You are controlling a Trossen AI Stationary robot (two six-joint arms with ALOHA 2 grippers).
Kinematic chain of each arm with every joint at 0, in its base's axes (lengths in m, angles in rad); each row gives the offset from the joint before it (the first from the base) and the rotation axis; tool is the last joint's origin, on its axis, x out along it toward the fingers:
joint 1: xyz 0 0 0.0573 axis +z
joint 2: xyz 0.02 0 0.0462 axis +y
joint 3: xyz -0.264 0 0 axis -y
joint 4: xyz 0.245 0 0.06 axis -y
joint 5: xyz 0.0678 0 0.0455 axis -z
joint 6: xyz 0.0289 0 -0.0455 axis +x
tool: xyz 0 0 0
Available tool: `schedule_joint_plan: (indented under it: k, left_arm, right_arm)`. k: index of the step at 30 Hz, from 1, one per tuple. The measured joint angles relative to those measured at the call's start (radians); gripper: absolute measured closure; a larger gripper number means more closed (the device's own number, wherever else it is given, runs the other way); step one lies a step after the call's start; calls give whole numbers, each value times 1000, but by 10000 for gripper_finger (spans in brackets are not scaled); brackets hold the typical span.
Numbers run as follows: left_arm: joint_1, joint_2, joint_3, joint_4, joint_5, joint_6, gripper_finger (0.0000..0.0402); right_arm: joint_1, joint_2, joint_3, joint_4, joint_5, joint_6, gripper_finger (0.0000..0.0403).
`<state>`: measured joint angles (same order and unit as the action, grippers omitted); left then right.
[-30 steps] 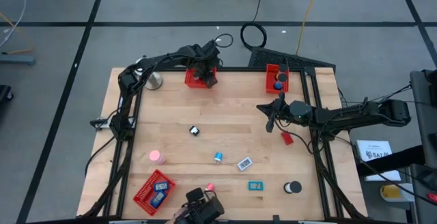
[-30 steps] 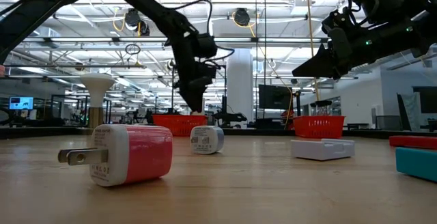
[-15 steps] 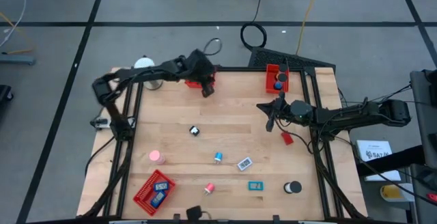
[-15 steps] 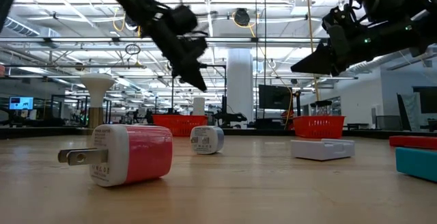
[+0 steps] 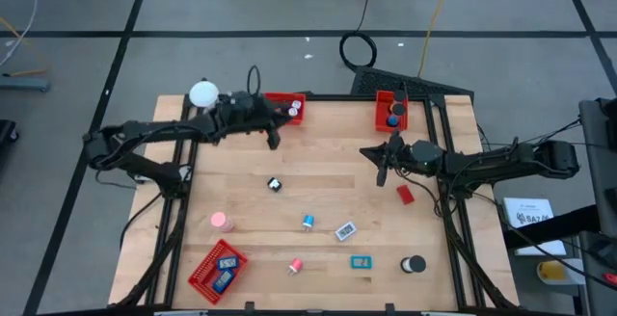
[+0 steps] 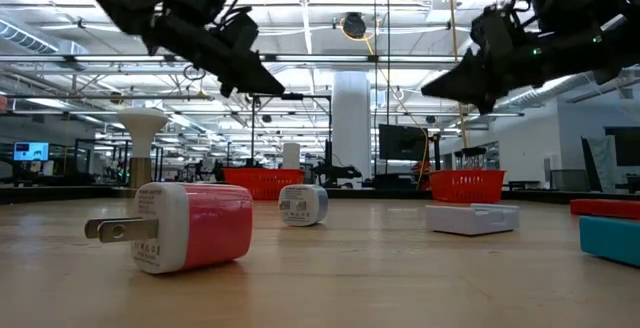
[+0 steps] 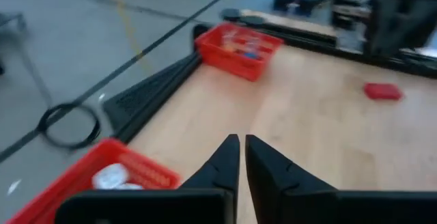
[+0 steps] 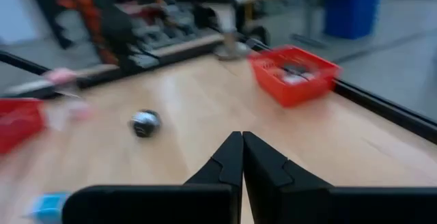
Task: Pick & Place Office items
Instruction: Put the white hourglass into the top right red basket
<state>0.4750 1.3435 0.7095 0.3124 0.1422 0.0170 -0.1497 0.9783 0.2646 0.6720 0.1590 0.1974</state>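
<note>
Jaws of the left gripper (image 5: 273, 142) are closed together on nothing, hovering above the tabletop (image 5: 328, 162) just in front of the far red mesh tray (image 5: 286, 107), which holds small white items. Jaws of the right gripper (image 5: 382, 173) are likewise pressed together and empty, near a flat red piece (image 5: 405, 195). Office items lie scattered nearer the front: a pink plug (image 6: 190, 225), a blue plug (image 5: 308, 223), a teal piece (image 5: 361, 263) and a black roll (image 5: 414, 265).

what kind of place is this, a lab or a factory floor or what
Most likely a robotics lab inside a large industrial hall. The low view shows a high ceiling with exposed trusses and workstations with monitors behind the wooden table, which sits on a grey floor with a coiled cable.
</note>
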Motion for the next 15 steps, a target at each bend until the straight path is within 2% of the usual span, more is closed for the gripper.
schedule_joint_plan:
  k: [3, 7, 11, 15]
  left_arm:
    - [-42, 0, -118, 234, 27, 0, 398]
    - [-91, 8, -245, 454, 42, -14, 386]
    - [-123, 7, -312, 560, 44, -40, 372]
    - [-143, 8, -325, 550, 44, -39, 370]
  right_arm:
    - [9, -1, 2, 40, 6, 0, 402]
    - [29, 0, 31, -55, 83, -8, 402]
    - [71, 1, 127, -262, 164, -7, 402]
    - [135, 21, 235, -449, 247, 1, 403]
